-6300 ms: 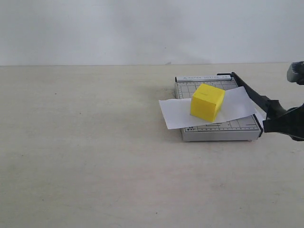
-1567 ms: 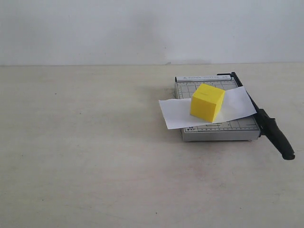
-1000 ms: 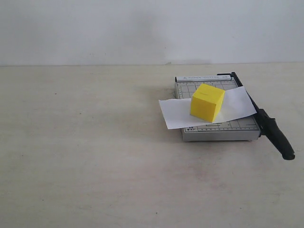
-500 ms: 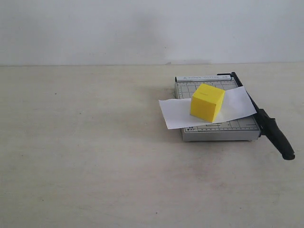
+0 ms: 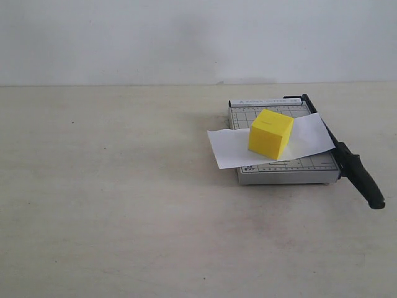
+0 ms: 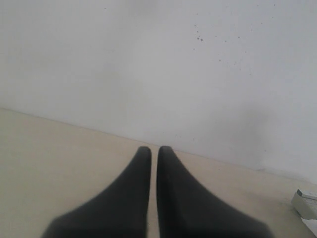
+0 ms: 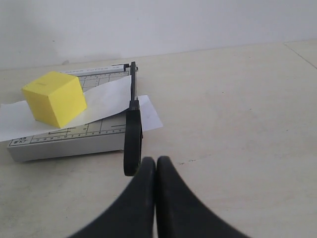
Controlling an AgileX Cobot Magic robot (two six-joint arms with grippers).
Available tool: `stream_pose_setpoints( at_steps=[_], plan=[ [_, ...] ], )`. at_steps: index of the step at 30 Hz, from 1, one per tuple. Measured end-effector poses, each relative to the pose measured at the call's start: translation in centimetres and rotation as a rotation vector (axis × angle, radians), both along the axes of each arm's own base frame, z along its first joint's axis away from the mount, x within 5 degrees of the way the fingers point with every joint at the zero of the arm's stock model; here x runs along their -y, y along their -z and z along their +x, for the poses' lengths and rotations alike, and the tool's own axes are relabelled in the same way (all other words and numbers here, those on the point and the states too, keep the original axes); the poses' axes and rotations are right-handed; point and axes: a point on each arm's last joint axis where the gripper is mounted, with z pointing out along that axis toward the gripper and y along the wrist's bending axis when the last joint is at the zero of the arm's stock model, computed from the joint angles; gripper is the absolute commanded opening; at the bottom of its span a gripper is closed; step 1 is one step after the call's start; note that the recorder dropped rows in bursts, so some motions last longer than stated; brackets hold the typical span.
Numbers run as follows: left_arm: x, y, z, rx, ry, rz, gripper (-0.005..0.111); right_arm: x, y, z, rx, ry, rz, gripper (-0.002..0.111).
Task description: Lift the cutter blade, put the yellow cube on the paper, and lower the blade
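Plainly, both hands are closed and hold nothing. The left hand (image 6: 153, 148) keeps its two dark, tapering fingers (image 6: 124, 198) pressed together with only a thin slit between them, above bare table (image 5: 124, 186). The right hand (image 7: 155, 159) is pinched shut too, pointing toward the rounded handle end of the cutter blade (image 7: 132, 130) without gripping it. Neither hand falls within the exterior view, and the left wrist view catches only a cut-off corner of the trimmer board (image 5: 285, 171). The blade lies flat along that grey, gridded board's edge, a slim black arm thickening into a handle that juts past the front. The paper (image 5: 229, 148), thin and white, lies across the board and under the blade, one corner poking out beyond it. The yellow cube (image 5: 271, 133), matte and sharp-edged, sits on the paper.
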Motion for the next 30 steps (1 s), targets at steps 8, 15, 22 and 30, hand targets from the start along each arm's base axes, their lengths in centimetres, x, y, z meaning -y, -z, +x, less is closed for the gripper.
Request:
stream_pose_setpoints(
  at_steps=[8,15,22,30],
  plan=[
    [0.00,0.00,0.00,0.000,0.000,0.000,0.005,0.00,0.00,0.00,0.000,0.001,0.002,0.000],
    [0.00,0.00,0.00,0.000,0.000,0.000,0.005,0.00,0.00,0.00,0.000,0.001,0.004,0.000],
    [0.02,-0.02,0.01,-0.001,0.003,0.018,0.005,0.00,0.00,0.00,0.000,0.001,0.004,0.000],
    [0.34,-0.09,0.08,-0.003,0.057,0.074,0.005,0.00,0.00,0.00,0.000,0.001,0.004,0.000]
  ],
)
